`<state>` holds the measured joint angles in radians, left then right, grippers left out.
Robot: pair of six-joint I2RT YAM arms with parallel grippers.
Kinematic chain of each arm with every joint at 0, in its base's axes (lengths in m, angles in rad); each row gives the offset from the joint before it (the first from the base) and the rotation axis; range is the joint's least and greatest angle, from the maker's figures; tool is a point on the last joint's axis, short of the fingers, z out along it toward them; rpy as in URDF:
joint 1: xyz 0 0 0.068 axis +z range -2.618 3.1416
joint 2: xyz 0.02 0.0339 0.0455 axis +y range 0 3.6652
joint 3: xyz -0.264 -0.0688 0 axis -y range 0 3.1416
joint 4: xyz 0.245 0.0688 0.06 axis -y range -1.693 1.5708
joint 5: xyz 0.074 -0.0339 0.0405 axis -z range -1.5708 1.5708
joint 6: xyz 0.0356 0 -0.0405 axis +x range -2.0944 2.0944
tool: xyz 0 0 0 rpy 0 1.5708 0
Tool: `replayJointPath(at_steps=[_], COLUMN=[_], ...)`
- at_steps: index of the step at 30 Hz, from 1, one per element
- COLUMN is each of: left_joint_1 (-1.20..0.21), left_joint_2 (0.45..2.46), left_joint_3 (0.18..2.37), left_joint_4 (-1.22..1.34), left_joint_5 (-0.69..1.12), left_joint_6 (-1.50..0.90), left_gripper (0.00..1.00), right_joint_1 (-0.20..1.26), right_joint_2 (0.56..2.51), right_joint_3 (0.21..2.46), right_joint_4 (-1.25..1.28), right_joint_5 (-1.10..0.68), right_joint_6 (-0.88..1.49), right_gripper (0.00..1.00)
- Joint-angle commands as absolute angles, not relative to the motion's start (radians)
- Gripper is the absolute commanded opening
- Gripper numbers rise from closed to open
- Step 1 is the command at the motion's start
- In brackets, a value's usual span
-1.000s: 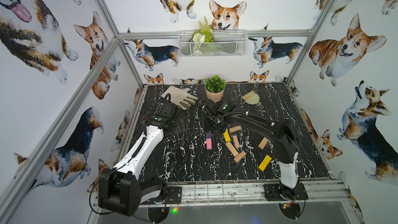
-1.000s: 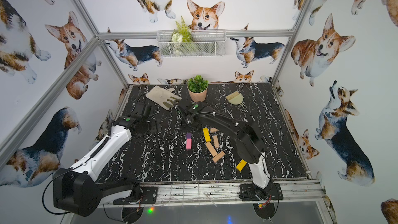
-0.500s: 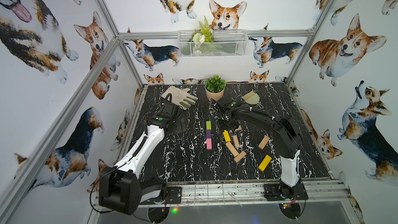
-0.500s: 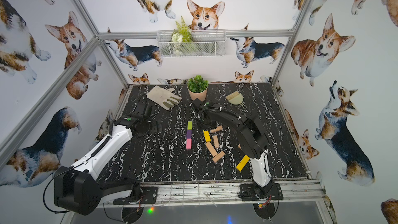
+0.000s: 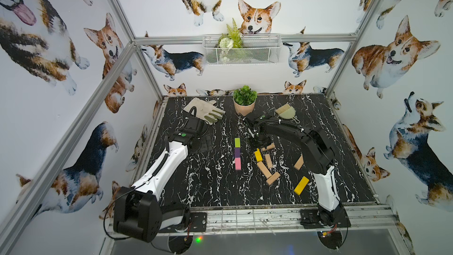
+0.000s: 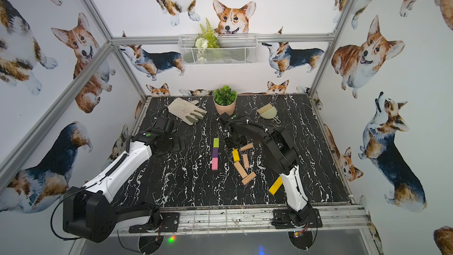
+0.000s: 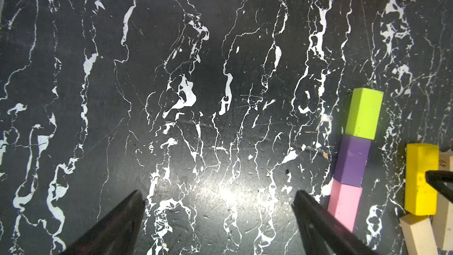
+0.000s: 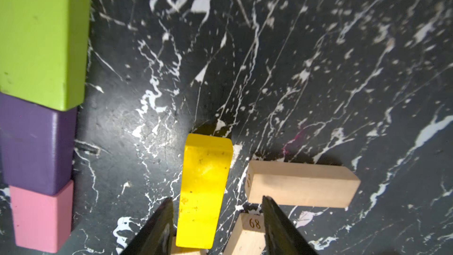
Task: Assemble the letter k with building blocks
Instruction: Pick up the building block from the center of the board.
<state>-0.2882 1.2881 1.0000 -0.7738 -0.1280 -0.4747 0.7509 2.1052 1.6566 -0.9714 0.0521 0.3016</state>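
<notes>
On the black marbled worktop [image 5: 210, 192] the left arm [image 5: 171, 158] sits idle, its left claw [image 7: 218, 193] spread wide over bare surface. The right arm [image 5: 289, 130] reaches into the loose pile. The right claw [image 8: 217, 198] straddles a yellow block [image 8: 203, 192], a finger on either side, released and not yet pinching it.

The k's stem looks finished: the green block [image 5: 237, 142], purple block [image 5: 237, 152] and pink block [image 5: 237, 163] lie end to end in a straight column. Both slanting strokes remain to be built. The tan blocks [image 5: 264, 169] and a second yellow block [image 5: 301, 185] lie scattered beside the column.

A second ago the right claw hung over the column's far end, hiding the green block; it has since shifted to the yellow one.
</notes>
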Motion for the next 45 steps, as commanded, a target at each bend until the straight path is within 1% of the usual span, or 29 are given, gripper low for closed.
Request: replayJointPath(at_steps=[1, 8, 15, 22, 26, 30, 31, 32, 35, 37, 40, 41, 42, 43, 45], left_joint_1=[-0.288, -0.287, -0.294, -0.295, -0.314, -0.319, -0.320, -0.321, -0.323, -0.325, -0.326, -0.327, -0.326, -0.327, -0.327], left_joint_2=[1.290, 1.292, 1.272, 1.281, 1.264, 1.253, 1.251, 1.252, 1.252, 1.250, 1.249, 1.248, 1.247, 1.246, 1.242], left_joint_3=[0.996, 0.994, 0.989, 0.994, 0.991, 0.991, 0.991, 0.991, 0.992, 0.991, 0.991, 0.991, 0.991, 0.991, 0.989], left_joint_4=[-0.758, -0.750, -0.746, -0.743, -0.746, -0.747, -0.747, -0.746, -0.747, -0.747, -0.746, -0.746, -0.747, -0.747, -0.747], left_joint_5=[-0.120, -0.116, -0.138, -0.108, -0.128, -0.135, -0.135, -0.133, -0.133, -0.135, -0.136, -0.137, -0.139, -0.142, -0.146], left_joint_6=[-0.466, -0.463, -0.460, -0.458, -0.460, -0.459, -0.460, -0.461, -0.461, -0.462, -0.462, -0.463, -0.463, -0.462, -0.463], left_gripper=[0.96, 0.96, 0.96, 0.96, 0.96, 0.96, 0.96, 0.96, 0.96, 0.96, 0.96, 0.96, 0.96, 0.96, 0.96], right_joint_1=[0.749, 0.749, 0.750, 0.761, 0.765, 0.764, 0.765, 0.765, 0.765, 0.766, 0.765, 0.764, 0.762, 0.759, 0.758], right_joint_2=[2.111, 2.124, 2.204, 2.195, 2.189, 2.173, 2.167, 2.162, 2.153, 2.148, 2.141, 2.141, 2.142, 2.143, 2.143], right_joint_3=[1.635, 1.627, 1.706, 1.689, 1.683, 1.676, 1.671, 1.666, 1.670, 1.689, 1.734, 1.750, 1.769, 1.789, 1.821], right_joint_4=[-0.951, -0.924, -0.974, -0.966, -0.978, -0.991, -0.991, -0.991, -0.992, -0.999, -1.013, -1.020, -1.032, -1.043, -1.054], right_joint_5=[0.007, -0.005, 0.001, 0.014, 0.035, 0.058, 0.061, 0.064, 0.069, 0.066, 0.061, 0.060, 0.060, 0.053, 0.042], right_joint_6=[0.315, 0.359, 0.411, 0.452, 0.461, 0.477, 0.484, 0.489, 0.513, 0.537, 0.605, 0.634, 0.665, 0.703, 0.781], right_gripper=[0.59, 0.58, 0.58, 0.56, 0.54, 0.48, 0.44, 0.40, 0.22, 0.12, 0.08, 0.06, 0.02, 0.00, 0.00])
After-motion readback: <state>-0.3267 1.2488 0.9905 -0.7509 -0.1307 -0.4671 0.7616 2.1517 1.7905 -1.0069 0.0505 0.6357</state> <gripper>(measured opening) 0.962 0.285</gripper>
